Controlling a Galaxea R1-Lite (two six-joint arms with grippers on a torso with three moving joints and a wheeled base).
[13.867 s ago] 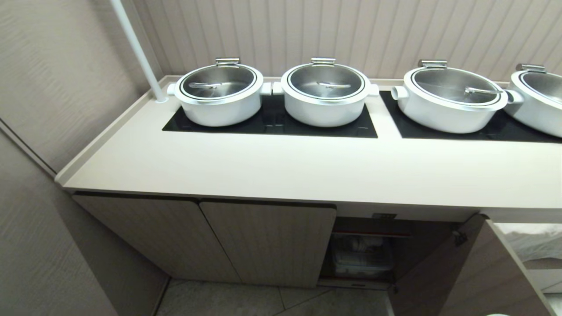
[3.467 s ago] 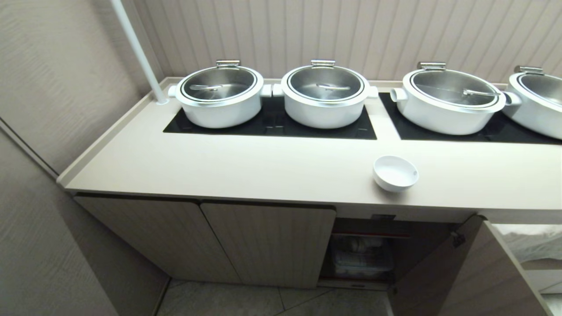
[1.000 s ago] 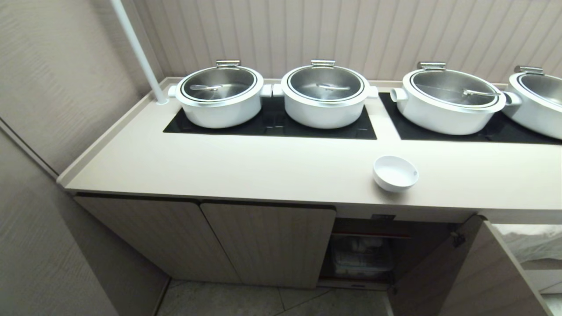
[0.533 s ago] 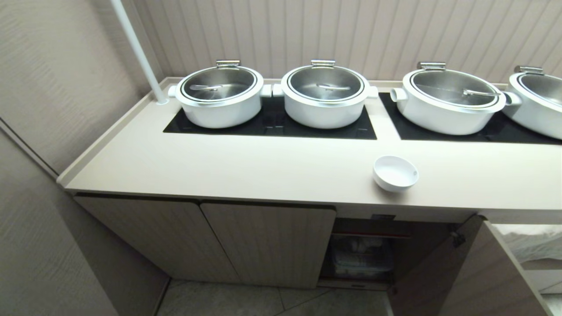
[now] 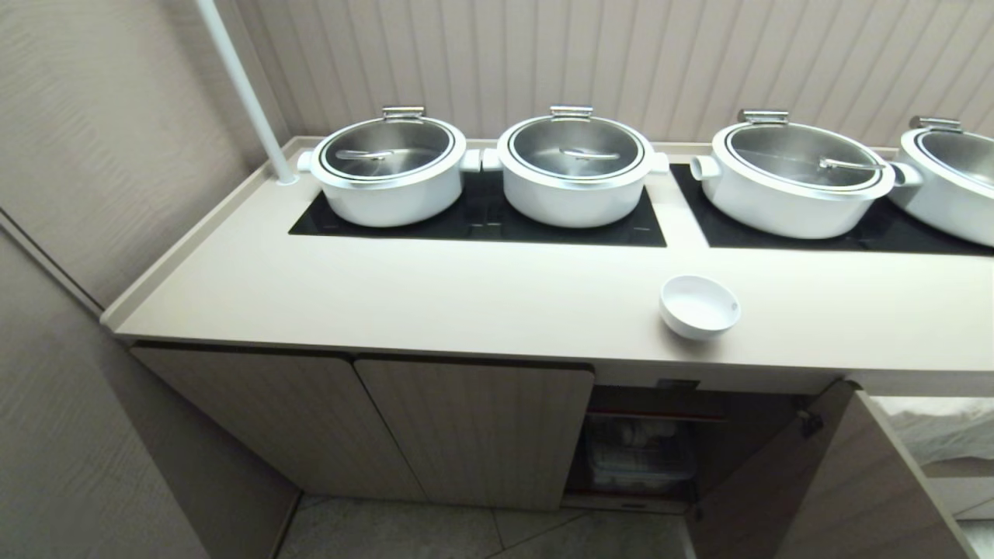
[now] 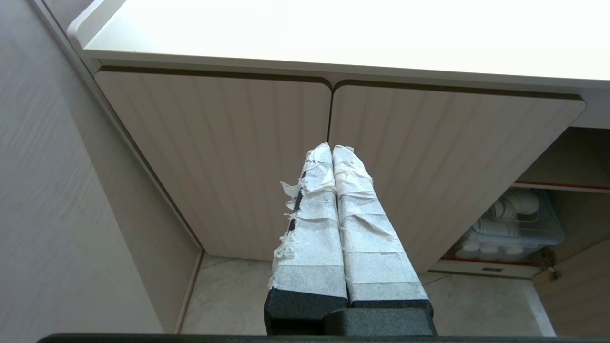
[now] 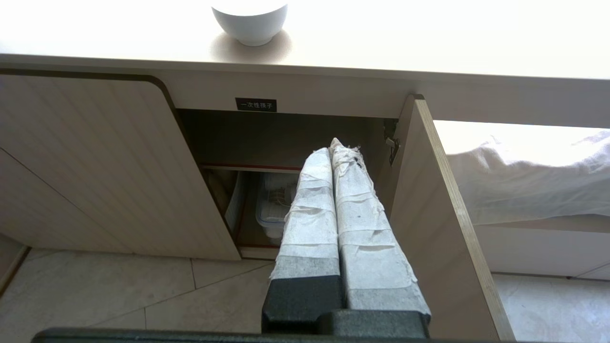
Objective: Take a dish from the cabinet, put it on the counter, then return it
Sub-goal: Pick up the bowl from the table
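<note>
The dish (image 5: pixel 699 306), a small glossy white bowl, stands upright near the front edge of the beige counter (image 5: pixel 435 299), above the open compartment of the cabinet (image 5: pixel 474 427). The right wrist view has the dish (image 7: pixel 249 23) on the counter (image 7: pixel 381 43) above the black label (image 7: pixel 256 105). My right gripper (image 7: pixel 333 145) is shut and empty, low in front of the open compartment. My left gripper (image 6: pixel 330 148) is shut and empty, facing the two closed ribbed doors (image 6: pixel 228 157). Neither arm shows in the head view.
Several large white pots with glass lids (image 5: pixel 387 167) stand on black cooktop panels (image 5: pixel 477 221) at the back. The open door (image 7: pixel 438 224) swings out on the right. A clear plastic box (image 5: pixel 641 454) sits on the lower shelf. A wall (image 5: pixel 101 140) bounds the left side.
Nothing has visibly changed in the last second. The bowl, absent from the counter in the oldest frame, has stood in the same spot since.
</note>
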